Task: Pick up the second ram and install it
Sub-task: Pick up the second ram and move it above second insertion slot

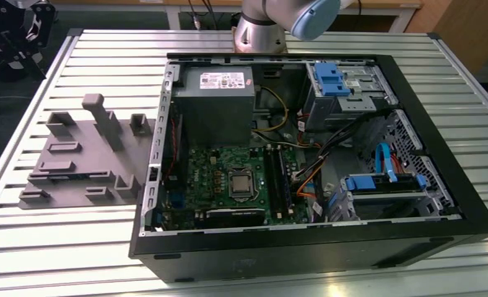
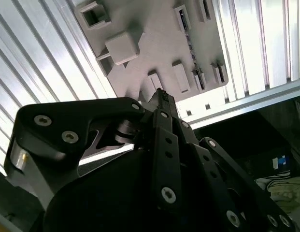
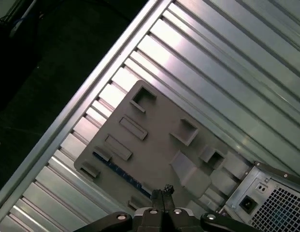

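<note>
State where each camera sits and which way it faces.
Exterior view: off the arm, high, looking down on the open computer case and gray holder; arm's base shows.
First wrist view: on the arm, looking down past the tool at the holder.
Second wrist view: on the arm, facing the holder past the tool.
Shared: the holder.

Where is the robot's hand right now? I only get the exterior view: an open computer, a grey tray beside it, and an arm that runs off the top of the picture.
Observer: In the first wrist view the gripper hangs above that grey tray, touching nothing.
Visitor: And the memory stick it should fetch?
Observer: The second ram stands on edge in a slot of the tray, its blue-green edge showing, apart from the gripper.
</note>
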Robot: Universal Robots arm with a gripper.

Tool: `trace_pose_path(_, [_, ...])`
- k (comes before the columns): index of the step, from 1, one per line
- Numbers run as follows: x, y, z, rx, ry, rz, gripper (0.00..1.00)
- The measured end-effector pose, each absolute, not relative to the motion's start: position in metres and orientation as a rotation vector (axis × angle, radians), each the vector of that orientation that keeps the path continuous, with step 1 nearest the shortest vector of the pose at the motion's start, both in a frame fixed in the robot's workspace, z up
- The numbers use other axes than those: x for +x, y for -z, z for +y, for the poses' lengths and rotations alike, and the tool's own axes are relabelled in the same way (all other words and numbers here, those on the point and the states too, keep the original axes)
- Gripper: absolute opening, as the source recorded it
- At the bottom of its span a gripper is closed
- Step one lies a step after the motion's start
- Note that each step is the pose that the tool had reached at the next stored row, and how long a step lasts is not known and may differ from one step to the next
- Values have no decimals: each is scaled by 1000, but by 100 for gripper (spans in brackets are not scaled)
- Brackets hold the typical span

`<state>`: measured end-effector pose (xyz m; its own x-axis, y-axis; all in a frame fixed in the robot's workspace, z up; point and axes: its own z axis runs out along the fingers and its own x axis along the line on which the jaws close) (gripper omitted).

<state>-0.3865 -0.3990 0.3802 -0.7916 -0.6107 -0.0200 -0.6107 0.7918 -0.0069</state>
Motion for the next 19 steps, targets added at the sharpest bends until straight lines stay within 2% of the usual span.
trace_pose_path(19, [-387, -379, -399, -1271, -3, 2850, 11])
